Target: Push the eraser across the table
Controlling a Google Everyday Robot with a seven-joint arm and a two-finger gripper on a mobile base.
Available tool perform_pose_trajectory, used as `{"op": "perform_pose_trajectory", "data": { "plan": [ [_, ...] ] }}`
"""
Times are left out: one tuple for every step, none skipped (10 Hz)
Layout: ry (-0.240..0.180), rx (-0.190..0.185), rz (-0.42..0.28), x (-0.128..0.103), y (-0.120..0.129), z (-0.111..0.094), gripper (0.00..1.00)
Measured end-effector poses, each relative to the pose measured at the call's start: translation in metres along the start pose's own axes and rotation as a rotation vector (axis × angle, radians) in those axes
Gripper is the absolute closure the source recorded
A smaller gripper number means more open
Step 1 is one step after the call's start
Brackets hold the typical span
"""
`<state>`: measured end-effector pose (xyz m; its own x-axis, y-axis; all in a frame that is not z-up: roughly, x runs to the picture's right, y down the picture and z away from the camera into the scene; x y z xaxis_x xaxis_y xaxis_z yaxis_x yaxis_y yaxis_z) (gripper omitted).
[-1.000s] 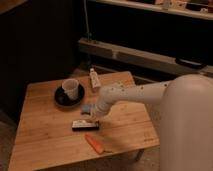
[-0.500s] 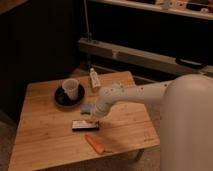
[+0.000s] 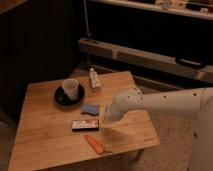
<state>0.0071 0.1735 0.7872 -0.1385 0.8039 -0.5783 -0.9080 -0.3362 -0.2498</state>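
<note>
My gripper point(image 3: 106, 120), fingers clenched, sits beside the eraser point(image 3: 85, 124) mid-table point(image 3: 40, 102); I fear an off-centre shove spins it into the carrot point(image 3: 94, 144).

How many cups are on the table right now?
1. The white cup stands on a dark saucer toward the table's far-left corner. The tool is beside one end of the eraser; its arm may hide more.

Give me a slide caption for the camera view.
Shut pincer beside the eraser on the table, carrot nearby.
</note>
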Motion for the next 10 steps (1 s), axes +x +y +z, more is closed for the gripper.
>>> {"op": "perform_pose_trajectory", "data": {
  "plan": [
    [0.0,-0.005,0.005,0.0,-0.001,0.004,1.0],
    [0.001,-0.009,0.01,-0.001,-0.003,0.01,1.0],
    [0.002,-0.013,0.015,-0.002,-0.006,0.014,1.0],
    [0.004,-0.017,0.013,-0.005,-0.006,0.02,1.0],
    [0.005,-0.021,0.006,-0.007,-0.005,0.024,1.0],
    [0.006,-0.023,0.001,-0.009,-0.003,0.027,1.0],
    [0.005,-0.025,-0.003,-0.011,-0.002,0.028,1.0],
    [0.008,-0.025,-0.011,-0.013,0.001,0.03,1.0],
    [0.015,-0.026,-0.022,-0.014,0.006,0.034,1.0],
    [0.022,-0.027,-0.029,-0.015,0.009,0.038,1.0]
  ]
}}
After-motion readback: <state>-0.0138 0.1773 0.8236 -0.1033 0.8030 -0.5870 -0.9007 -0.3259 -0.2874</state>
